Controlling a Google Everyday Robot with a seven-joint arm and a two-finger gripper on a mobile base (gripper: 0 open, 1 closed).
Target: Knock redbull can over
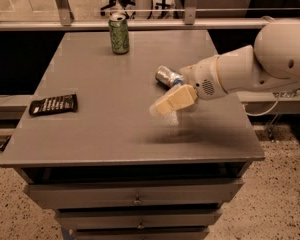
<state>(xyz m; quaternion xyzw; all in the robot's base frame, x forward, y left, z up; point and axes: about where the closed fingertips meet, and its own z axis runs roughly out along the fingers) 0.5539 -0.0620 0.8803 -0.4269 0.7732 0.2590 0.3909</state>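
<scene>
The redbull can [168,77] lies on its side on the grey table [100,134], right of centre, with its silver end facing left. Part of its body is hidden behind my arm. My gripper [171,102], cream coloured, hangs low over the table just in front of the can, at the end of the white arm [240,71] that reaches in from the right. The gripper holds nothing that I can see.
A green can [119,34] stands upright at the back of the table. A flat black packet [53,104] lies near the left edge. Drawers [135,196] sit under the tabletop. A railing runs behind the table.
</scene>
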